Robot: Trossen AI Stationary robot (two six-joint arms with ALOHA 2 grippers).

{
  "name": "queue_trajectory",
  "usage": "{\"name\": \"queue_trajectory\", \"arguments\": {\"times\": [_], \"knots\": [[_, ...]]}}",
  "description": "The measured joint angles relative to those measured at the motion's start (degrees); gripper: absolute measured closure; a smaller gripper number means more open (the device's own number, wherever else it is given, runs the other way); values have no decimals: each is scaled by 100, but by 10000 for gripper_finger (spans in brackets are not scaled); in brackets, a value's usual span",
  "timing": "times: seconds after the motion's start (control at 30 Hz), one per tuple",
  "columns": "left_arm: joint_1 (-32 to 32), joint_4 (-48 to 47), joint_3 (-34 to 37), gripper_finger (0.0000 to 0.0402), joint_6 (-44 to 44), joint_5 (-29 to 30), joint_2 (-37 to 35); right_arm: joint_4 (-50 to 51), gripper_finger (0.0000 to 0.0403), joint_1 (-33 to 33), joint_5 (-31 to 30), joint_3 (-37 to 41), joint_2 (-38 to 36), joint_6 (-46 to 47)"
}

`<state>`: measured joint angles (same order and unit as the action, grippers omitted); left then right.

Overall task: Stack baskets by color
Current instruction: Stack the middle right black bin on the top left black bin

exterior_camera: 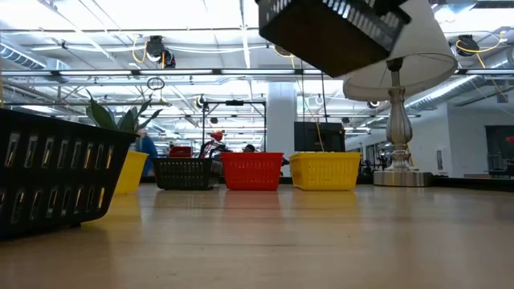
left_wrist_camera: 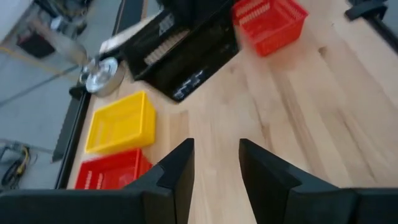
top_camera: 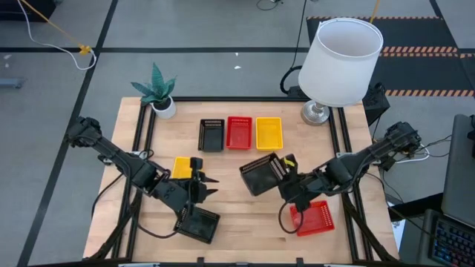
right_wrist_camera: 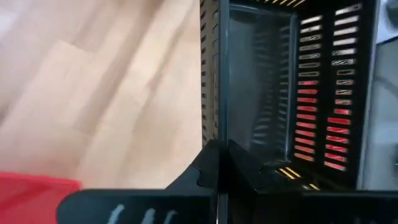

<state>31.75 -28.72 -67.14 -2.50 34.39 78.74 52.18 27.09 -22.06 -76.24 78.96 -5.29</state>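
A: Where's the right gripper (top_camera: 286,178) relative to the lamp (top_camera: 338,63)?

B: In front of it, near the table's middle, clenched on the wall of a black basket (top_camera: 260,175) held up off the wood and tilted.

A: And the left gripper (top_camera: 204,185)?

B: Farther from the lamp, fingers (left_wrist_camera: 180,174) parted, gripping nothing (another black basket (top_camera: 197,224) lies just beside it).

A: Other baskets?

B: A black (top_camera: 211,134), red (top_camera: 239,132) and yellow (top_camera: 269,133) row beside the lamp's base.

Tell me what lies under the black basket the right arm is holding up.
Under the lifted black basket, pinched at its wall by the right end effector, the low view shows only bare wooden table. In the high view the basket covers the spot directly beneath it.
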Motion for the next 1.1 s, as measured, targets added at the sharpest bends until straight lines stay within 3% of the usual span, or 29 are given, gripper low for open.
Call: {"name": "queue_trajectory", "arguments": {"times": [0.5,0.7,0.83,0.93,1.1], "knots": [[-381,72,-562,272,-805,-150,-2,-314,398,-488,-1409,-31,8,-789],[-553,181,-472,272,-996,-463,-2,-505,398,-547,-1392,7,168,-814],[-546,180,-359,272,-1817,-492,2,-505,397,-572,-1144,28,291,-920],[-579,261,-360,272,-2688,-181,0,-548,397,-622,-1065,28,349,-965],[-605,279,-359,272,-1947,-214,6,-572,397,-709,-874,30,345,-981]]}}
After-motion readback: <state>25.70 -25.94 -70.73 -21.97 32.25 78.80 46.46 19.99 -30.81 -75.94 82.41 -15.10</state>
